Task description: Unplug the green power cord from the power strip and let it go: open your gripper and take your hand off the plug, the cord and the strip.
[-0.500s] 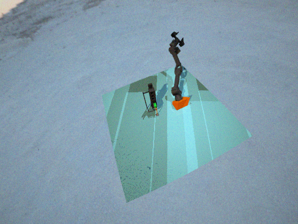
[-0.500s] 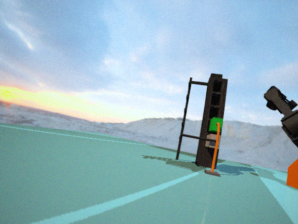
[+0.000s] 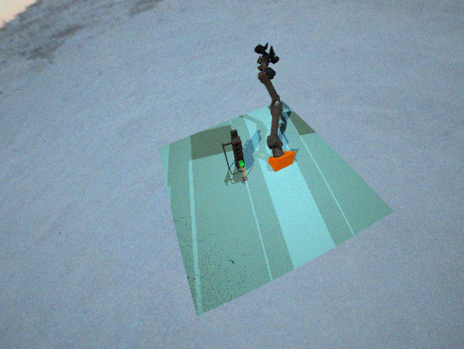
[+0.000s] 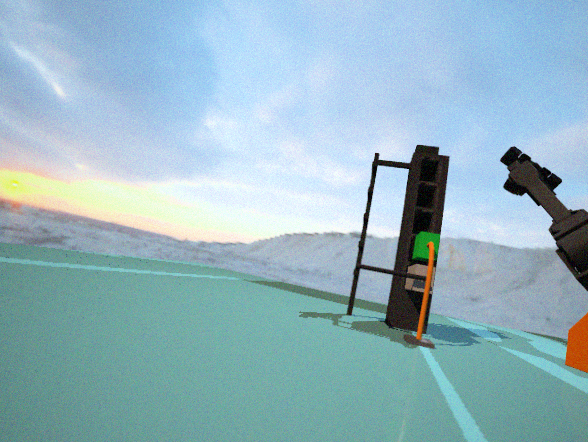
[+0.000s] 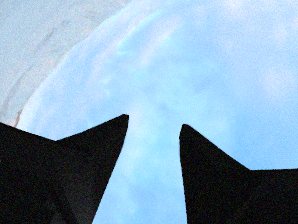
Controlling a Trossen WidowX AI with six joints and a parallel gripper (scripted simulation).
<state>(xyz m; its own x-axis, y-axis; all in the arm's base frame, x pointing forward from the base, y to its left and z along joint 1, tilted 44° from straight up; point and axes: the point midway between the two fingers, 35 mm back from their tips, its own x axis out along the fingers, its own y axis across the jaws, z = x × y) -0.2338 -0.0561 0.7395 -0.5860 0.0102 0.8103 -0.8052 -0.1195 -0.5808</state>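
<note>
The power strip (image 3: 237,149) (image 4: 404,250) is a dark upright bar with a row of square sockets. The green plug (image 3: 241,163) (image 4: 425,246) sits against its socket face, low on the strip; how deep it sits cannot be told. An orange cord (image 3: 244,172) (image 4: 427,295) runs from the plug down to a small brown disc (image 3: 245,178) (image 4: 414,341) on the mat. My gripper (image 3: 269,46) (image 5: 155,125) is raised high, well away from plug, cord and strip. Its fingers stand partly open, with only sky between them in the wrist view.
A thin dark frame (image 3: 226,158) (image 4: 364,225) stands beside the strip, joined to it by bars. A pale block (image 4: 415,284) is on the strip below the plug. My arm's orange base (image 3: 282,161) (image 4: 579,345) stands on the green mat (image 3: 221,221) (image 4: 200,360), right of the strip.
</note>
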